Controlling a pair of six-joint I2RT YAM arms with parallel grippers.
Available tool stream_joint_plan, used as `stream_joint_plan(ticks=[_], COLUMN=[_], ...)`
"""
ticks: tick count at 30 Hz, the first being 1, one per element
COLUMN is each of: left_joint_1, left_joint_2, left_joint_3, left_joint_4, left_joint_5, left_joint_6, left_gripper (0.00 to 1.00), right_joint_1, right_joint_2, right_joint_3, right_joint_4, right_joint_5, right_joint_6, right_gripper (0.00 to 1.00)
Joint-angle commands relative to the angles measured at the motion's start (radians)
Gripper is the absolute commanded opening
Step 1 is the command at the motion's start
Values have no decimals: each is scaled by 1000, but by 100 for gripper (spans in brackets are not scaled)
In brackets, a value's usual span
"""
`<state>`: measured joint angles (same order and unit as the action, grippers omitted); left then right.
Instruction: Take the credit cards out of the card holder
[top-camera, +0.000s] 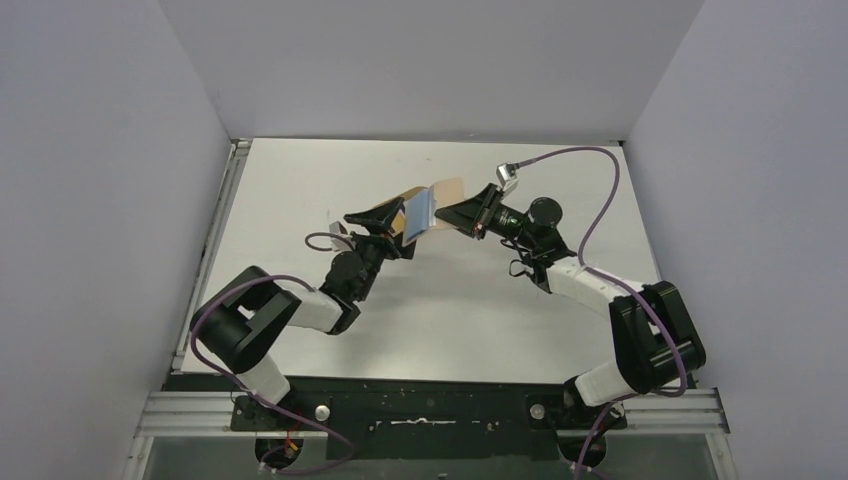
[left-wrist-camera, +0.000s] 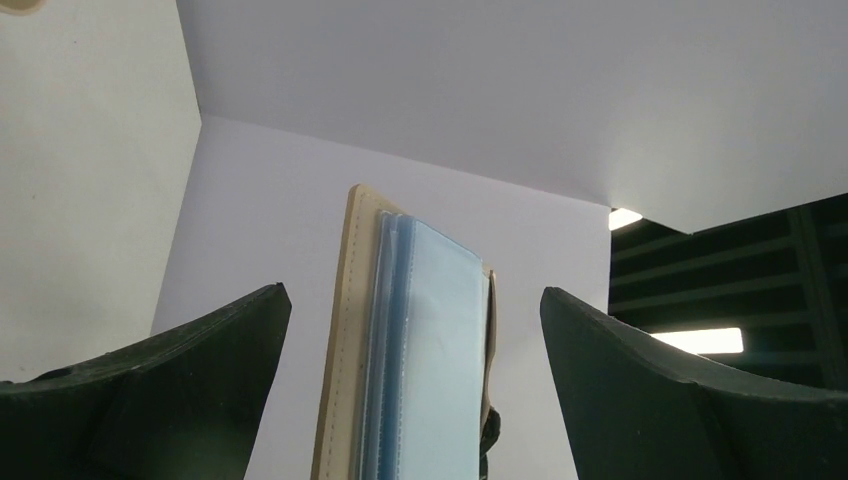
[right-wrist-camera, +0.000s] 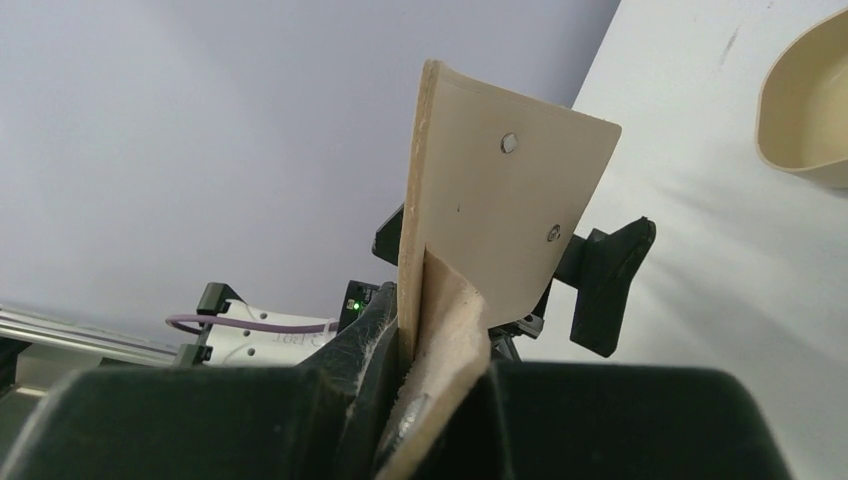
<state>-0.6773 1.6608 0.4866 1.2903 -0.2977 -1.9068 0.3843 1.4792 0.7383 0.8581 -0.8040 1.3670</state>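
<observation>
The card holder (top-camera: 428, 205) is held up in the air over the middle of the table, tan covers outside, light blue sleeves inside. My right gripper (top-camera: 455, 214) is shut on one tan cover (right-wrist-camera: 500, 200), which shows two snap studs; the jaws pinch its lower edge (right-wrist-camera: 440, 350). My left gripper (top-camera: 392, 222) is open, its fingers (left-wrist-camera: 200, 370) wide apart on either side of the holder's blue sleeve edge (left-wrist-camera: 430, 350), not touching it. No credit card shows clearly apart from the blue sleeves.
A cream plastic bowl sits on the white table beyond the holder in the right wrist view. White walls close in the table at the left, back and right.
</observation>
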Motion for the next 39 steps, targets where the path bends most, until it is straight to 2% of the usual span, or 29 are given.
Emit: stream_joint_plan(ticks=[1, 9, 15, 19, 22, 24, 31, 39], left_joint_1=[-13, -1, 1, 2, 2, 2, 8, 15], left_joint_2=[-61, -242, -259, -273, -298, -318, -399, -430], left_joint_3=[-2, -45, -48, -45, -48, -49, -45, -32], left_joint_4=[68, -93, -105, -118, -139, -164, -255, -298], left_joint_5=[-88, -114, -98, -97, -107, -109, -119, -105], left_joint_6=[-47, 45, 52, 65, 86, 102, 159, 203], left_gripper=[95, 87, 75, 63, 45, 37, 25, 21], right_joint_1=[5, 4, 4, 4, 4, 4, 4, 4], right_joint_2=[-60, -87, -80, -79, -78, -79, -73, -69], right_joint_3=[36, -7, -19, -19, -23, -23, -23, -25], right_joint_4=[34, -27, -18, -18, -18, -16, -8, 5], right_joint_5=[11, 14, 23, 23, 23, 22, 19, 15], right_joint_6=[-40, -88, -90, -92, -92, -92, -89, -83], right_gripper=[0, 0, 0, 0, 0, 0, 0, 0])
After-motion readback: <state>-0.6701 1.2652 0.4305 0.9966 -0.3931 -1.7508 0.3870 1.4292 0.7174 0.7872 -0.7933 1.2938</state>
